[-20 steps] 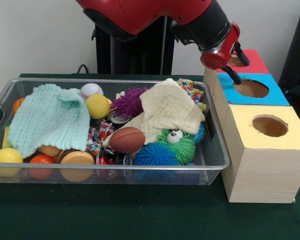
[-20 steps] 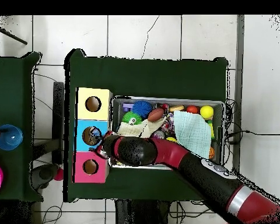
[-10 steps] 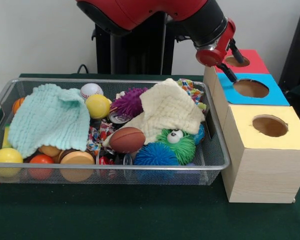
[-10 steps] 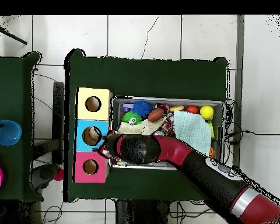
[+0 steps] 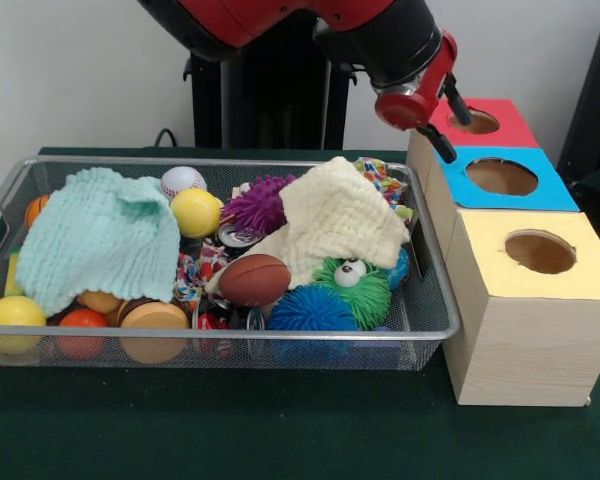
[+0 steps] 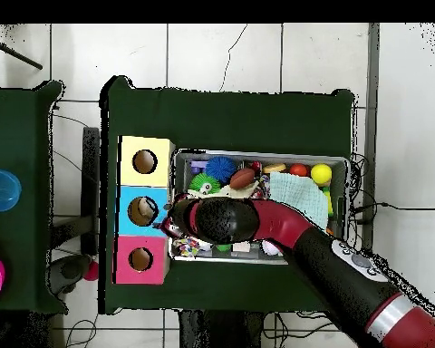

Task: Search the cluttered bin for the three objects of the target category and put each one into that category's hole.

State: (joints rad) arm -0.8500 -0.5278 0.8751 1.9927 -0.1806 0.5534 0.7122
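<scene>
While cloths (image 5: 335, 215) cover the bin (image 5: 220, 335), the end effector (image 5: 448, 122) hangs empty.

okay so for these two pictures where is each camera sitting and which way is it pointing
Front view: raised above the table's edge across from the robot, looking down at a slant over the wire bin and the box with three holes; the arm comes in from above, its gripper open and empty near the blue hole.
Overhead view: above the table, facing straight down; the arm reaches up from the bottom right.
Both show the bin, box, arm and brown football.
</scene>
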